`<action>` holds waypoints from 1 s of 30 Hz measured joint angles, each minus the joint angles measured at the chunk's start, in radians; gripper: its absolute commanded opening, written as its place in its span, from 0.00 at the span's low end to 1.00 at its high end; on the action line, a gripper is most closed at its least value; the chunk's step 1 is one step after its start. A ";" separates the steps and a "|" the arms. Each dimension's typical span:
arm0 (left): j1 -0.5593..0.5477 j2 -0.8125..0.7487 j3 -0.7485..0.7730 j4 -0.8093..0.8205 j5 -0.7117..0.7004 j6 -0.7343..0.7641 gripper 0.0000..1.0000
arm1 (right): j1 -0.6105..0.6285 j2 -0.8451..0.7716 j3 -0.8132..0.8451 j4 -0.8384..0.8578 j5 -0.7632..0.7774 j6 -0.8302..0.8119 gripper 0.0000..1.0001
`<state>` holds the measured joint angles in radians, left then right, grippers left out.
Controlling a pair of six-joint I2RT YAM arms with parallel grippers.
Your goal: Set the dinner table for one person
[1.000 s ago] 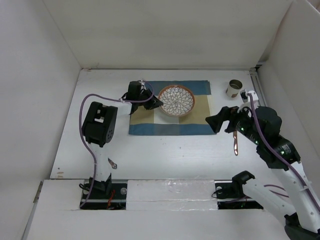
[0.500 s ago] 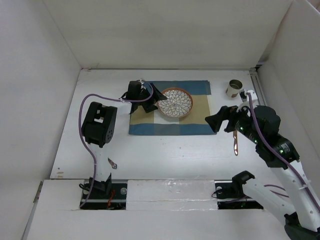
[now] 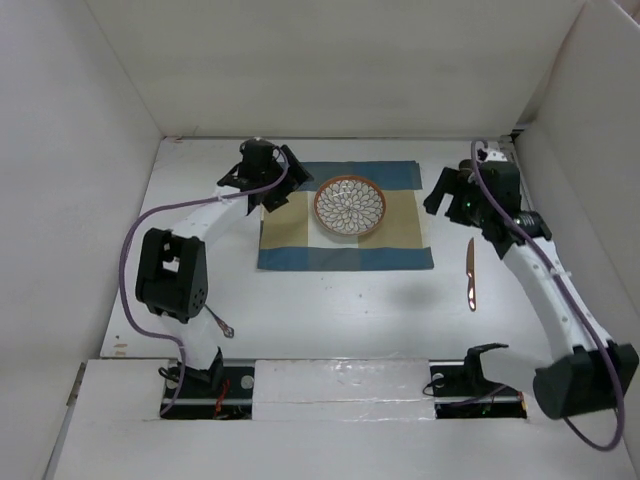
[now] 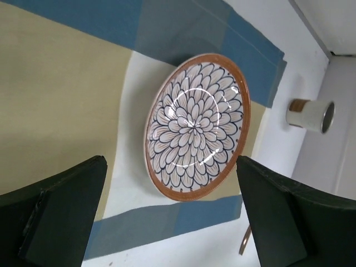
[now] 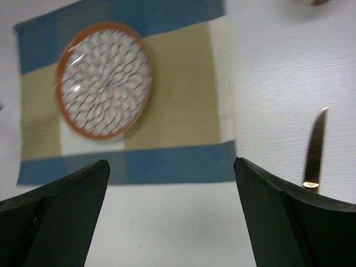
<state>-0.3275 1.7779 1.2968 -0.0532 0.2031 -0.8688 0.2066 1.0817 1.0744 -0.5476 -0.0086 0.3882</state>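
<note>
Clock directions are from the overhead view, with 12 at the far wall.

- dinner table (image 3: 350, 310): a white matte surface with white walls (image 3: 330, 70) at 9, 12 and 3. It fills most of the view, and everything below sits on it or over it.
- left arm (image 3: 170, 275): comes up from its base at 7 and reaches toward 11.
- right arm (image 3: 545, 285): comes up from its base at 5 and reaches toward 1.
- mat (image 3: 405, 228): blue and tan check, lying flat, just toward 12 from the table centre.
- plate (image 3: 350, 206): brown rim with a petal pattern. It sits flat on the mat, mid-width and closer to the mat's 12 edge.
- left gripper (image 3: 290, 185): at the plate's 9-10, over the mat's 9 edge. The jaws are spread wide with nothing between them, and they are apart from the plate.
- right gripper (image 3: 447, 192): at the plate's 3, just past the mat's 3 edge. The jaws are also spread wide and hold nothing.
- knife (image 3: 471, 275): copper-coloured, lying on bare table at the mat's 4, off the cloth. It runs roughly along the 12-6 line.
- cup (image 4: 310, 114): white with a brown band, on bare table past the mat's far corner. It shows only in the wrist views, and the right gripper hides it from overhead.
- small metal utensil (image 3: 222, 324): on the table at 7, near the left arm's base. It is too small to tell what it is.
</note>
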 measured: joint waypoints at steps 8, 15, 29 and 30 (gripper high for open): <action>-0.005 -0.270 0.099 -0.321 -0.311 0.094 1.00 | -0.262 0.408 0.293 0.010 0.105 0.018 0.97; 0.190 -0.603 0.008 -0.422 -0.351 0.200 1.00 | -0.393 0.698 0.498 0.021 0.126 0.049 0.85; 0.223 -0.735 -0.275 -0.463 -0.316 0.357 1.00 | -0.423 1.043 0.691 0.016 0.105 0.058 0.47; 0.223 -0.740 -0.275 -0.459 -0.312 0.360 1.00 | -0.423 1.051 0.699 0.018 0.106 0.055 0.40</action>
<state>-0.1047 1.0382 1.0222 -0.5125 -0.1085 -0.5087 -0.2161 2.1330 1.7733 -0.5301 0.0971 0.4435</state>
